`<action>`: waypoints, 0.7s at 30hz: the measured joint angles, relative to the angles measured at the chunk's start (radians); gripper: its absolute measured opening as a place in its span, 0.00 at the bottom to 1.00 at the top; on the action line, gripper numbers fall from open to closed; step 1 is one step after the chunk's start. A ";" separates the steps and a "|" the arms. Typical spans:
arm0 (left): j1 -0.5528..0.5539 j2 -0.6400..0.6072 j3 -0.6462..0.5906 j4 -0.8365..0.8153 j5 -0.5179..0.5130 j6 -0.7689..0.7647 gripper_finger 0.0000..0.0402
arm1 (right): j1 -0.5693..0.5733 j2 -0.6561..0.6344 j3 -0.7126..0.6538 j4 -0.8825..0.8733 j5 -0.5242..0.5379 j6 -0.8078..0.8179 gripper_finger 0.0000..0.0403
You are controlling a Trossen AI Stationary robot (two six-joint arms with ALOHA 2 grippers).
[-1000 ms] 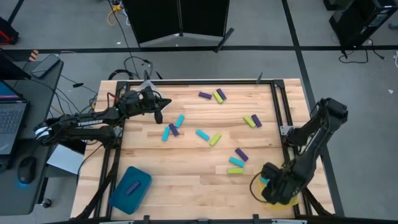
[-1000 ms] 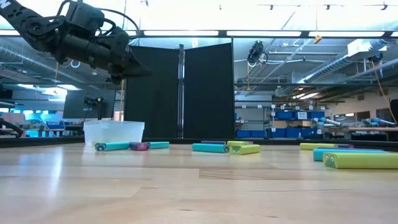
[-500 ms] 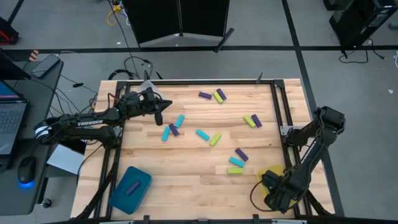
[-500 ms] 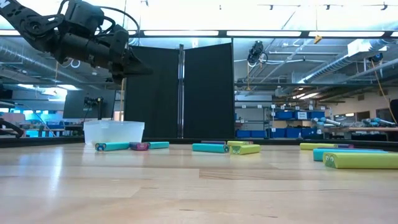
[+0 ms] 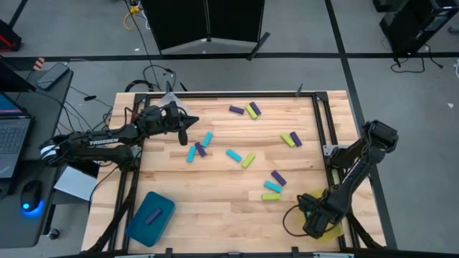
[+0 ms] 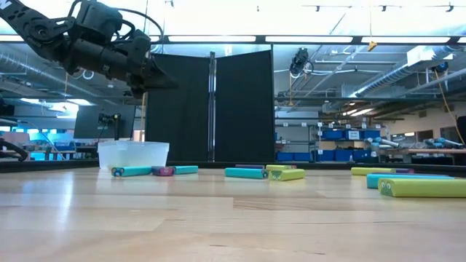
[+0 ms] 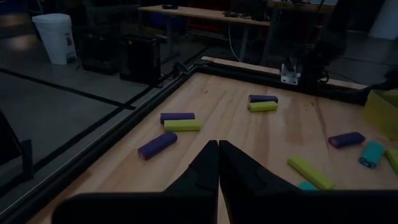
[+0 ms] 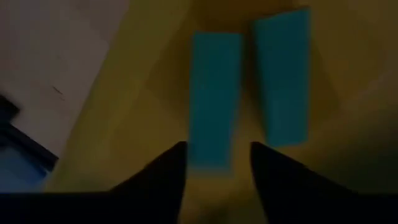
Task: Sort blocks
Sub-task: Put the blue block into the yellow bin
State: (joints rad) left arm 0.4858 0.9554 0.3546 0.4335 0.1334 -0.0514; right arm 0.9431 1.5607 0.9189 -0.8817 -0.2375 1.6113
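The right end effector (image 8: 214,163) hangs low over the yellow tray (image 5: 331,231) at the table's (image 5: 215,208) near right corner, its fingers (image 8: 158,171) spread apart. Directly beneath it, inside the tray, lie two cyan blocks (image 8: 214,99) side by side — one sits just beyond the gap between the fingertips, the other (image 8: 283,78) right beside it. Neither fingertip touches a block.

The left end effector (image 7: 217,149) hovers above the far left part of the table with its fingers pressed together, holding nothing. Ahead of it on the wood are a purple block (image 7: 157,144), then a yellow-green one (image 7: 182,125) touching another purple one (image 7: 177,116) — farther out, a purple and yellow-green pair (image 7: 262,102). Off to one side of it lie a yellow-green block (image 7: 310,171), a purple block (image 7: 346,139) and a cyan one (image 7: 372,153).

From above, the rest of the blocks are scattered over the middle of the table, well away from the right end effector: a cyan and purple cluster (image 5: 197,149) just below the left end effector, a cyan and yellow-green pair (image 5: 241,157), and a purple, cyan and yellow-green trio (image 5: 272,186) nearer the yellow tray. A teal tray (image 5: 150,217) sits at the near left corner with a block (image 5: 153,214) inside. A clear tray (image 6: 133,154) stands at the far edge, under the left arm.
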 joint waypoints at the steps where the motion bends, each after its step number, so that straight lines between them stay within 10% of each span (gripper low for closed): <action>1: 0.000 0.000 0.000 -0.001 0.005 0.000 0.05 | -0.008 -0.007 0.013 -0.037 0.000 -0.013 0.55; 11: 0.000 0.000 0.000 -0.009 0.010 -0.003 0.05 | -0.099 -0.121 0.270 -0.560 0.167 -0.180 0.49; 21: -0.002 0.000 0.000 -0.012 0.048 0.022 0.05 | -0.427 -0.285 0.233 -0.456 0.442 -0.685 0.31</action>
State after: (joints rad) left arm 0.4839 0.9556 0.3546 0.4213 0.1817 -0.0298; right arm 0.5166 1.2755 1.1520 -1.3379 0.2049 0.9265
